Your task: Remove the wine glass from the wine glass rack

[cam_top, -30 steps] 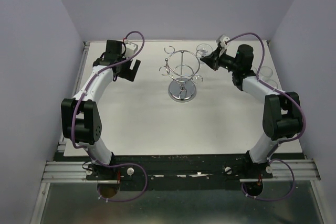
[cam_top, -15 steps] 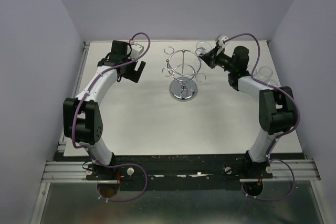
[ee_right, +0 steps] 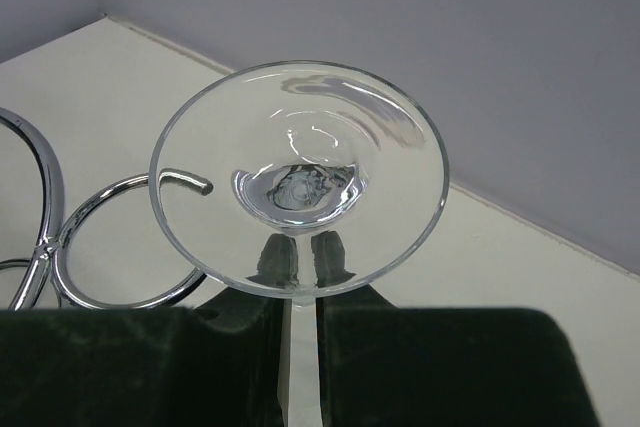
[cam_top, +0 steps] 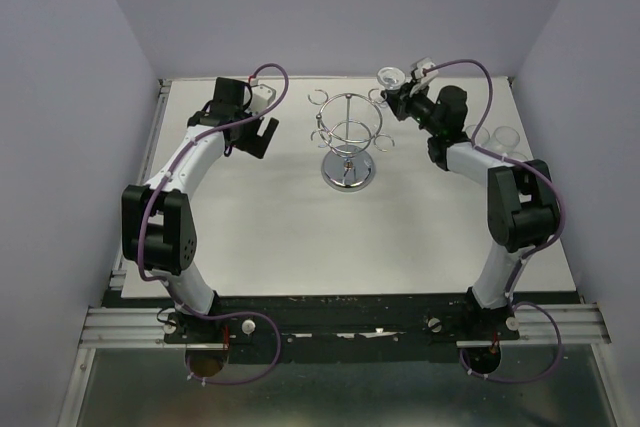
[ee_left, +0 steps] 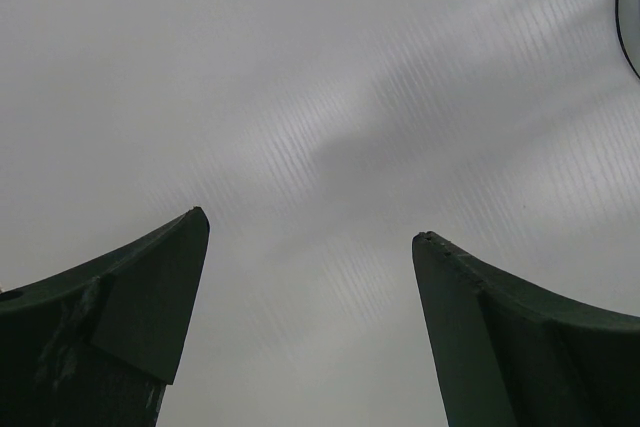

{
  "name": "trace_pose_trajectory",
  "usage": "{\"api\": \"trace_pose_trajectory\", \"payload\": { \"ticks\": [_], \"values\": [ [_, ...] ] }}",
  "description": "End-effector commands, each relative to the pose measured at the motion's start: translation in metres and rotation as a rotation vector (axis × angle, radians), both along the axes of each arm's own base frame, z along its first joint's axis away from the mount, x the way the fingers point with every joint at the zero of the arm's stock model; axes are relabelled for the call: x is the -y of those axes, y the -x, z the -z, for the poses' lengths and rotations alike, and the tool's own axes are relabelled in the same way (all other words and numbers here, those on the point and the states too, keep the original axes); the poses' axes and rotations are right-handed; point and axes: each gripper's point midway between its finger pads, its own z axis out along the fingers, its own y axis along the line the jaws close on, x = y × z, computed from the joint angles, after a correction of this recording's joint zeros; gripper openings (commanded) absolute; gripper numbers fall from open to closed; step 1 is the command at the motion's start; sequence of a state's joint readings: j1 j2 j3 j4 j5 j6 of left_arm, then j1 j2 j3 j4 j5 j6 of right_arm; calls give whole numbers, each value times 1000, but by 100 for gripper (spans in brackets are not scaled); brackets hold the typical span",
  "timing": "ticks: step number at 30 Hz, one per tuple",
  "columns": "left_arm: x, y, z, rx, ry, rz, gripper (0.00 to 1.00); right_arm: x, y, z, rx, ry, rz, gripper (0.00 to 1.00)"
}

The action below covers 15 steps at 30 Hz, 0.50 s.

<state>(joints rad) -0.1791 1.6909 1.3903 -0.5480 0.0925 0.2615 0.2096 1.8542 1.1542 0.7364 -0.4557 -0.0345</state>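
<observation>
The wine glass (ee_right: pixel 300 147) shows as a clear round foot facing the right wrist camera, its stem running down between the dark fingers. My right gripper (ee_right: pixel 298 247) is shut on that stem; the bowl is hidden. From above, the glass foot (cam_top: pixel 388 76) and the right gripper (cam_top: pixel 401 98) are just right of the chrome wine glass rack (cam_top: pixel 347 137), close to one of its loop holders (ee_right: pixel 110 247). The foot overlaps that loop in the wrist view, and I cannot tell whether they touch. My left gripper (cam_top: pixel 258 133) is open to the left of the rack, and in its wrist view the left gripper (ee_left: pixel 310 225) holds nothing.
Three more clear glasses (cam_top: pixel 478 134) (cam_top: pixel 507 135) stand near the table's right edge, beside the right arm. The rack's round shiny base (cam_top: pixel 348 175) sits mid-table. The lilac back wall (cam_top: pixel 330 7) is close behind the rack and both grippers.
My right gripper has carried the glass toward the back wall, its foot now beyond the rack's loop. The left gripper shifted slightly right, nearer the rack, still open.
</observation>
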Motion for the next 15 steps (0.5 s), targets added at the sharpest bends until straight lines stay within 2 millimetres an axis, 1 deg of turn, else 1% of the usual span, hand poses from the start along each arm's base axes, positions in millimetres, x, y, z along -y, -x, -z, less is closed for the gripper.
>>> {"api": "trace_pose_trajectory", "payload": {
  "ticks": [1, 5, 8, 10, 12, 15],
  "values": [
    [1, -5, 2, 3, -18, 5, 99, 7, -11, -41, 124, -40, 65, 1],
    [2, -7, -1, 10, -15, 6, 99, 14, -12, -42, 123, -29, 104, 1],
    [1, -6, -5, 17, -17, 8, 99, 24, -12, -47, 130, -13, 155, 1],
    [0, -5, -9, 25, -17, 7, 99, 28, -8, -51, 139, 11, 160, 1],
    [0, -2, -12, 32, -15, 6, 99, 27, 0, -56, 149, 47, 139, 1],
    [-2, -2, -27, 77, -8, -13, 99, 26, 15, -61, 133, 112, 103, 1]
  ]
}}
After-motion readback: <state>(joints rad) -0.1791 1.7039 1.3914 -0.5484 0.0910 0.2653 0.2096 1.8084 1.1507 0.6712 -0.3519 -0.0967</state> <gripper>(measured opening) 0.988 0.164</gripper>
